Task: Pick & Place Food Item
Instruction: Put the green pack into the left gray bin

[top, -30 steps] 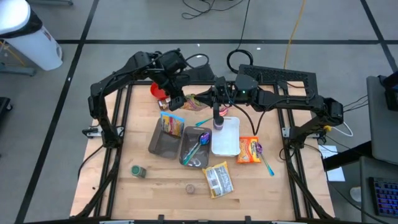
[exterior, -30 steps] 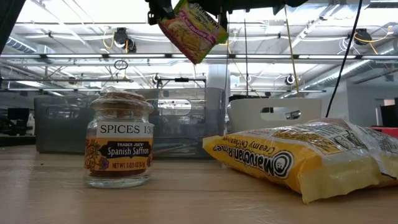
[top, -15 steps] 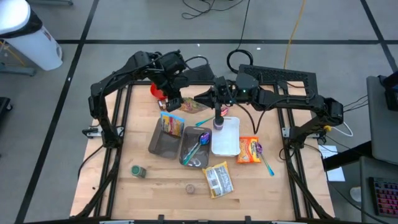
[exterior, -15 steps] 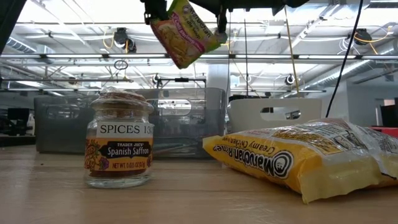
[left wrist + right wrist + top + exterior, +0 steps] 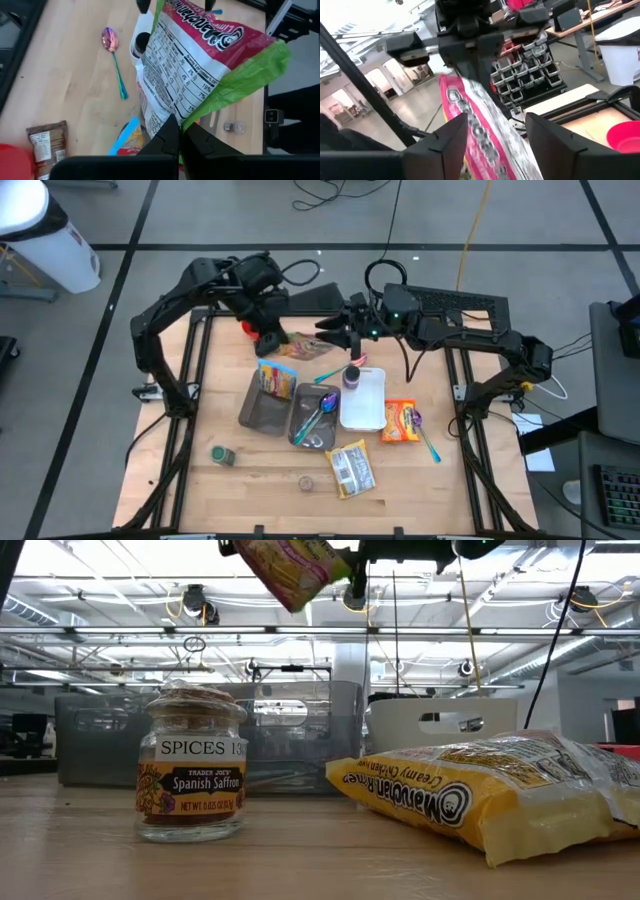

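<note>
Left gripper (image 5: 278, 341), upper centre of high view, pinching ramen packet (image 5: 306, 348) closed; right gripper (image 5: 335, 333) gaping open beside packet, gripping nothing.

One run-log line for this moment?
left gripper: shut on noodle packet, held aloft | right gripper: open, straddling packet | handover underway

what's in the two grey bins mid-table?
Left grey bin holds a snack packet; the right grey bin holds a spoon. Anything beneath the packet is covered.
</note>
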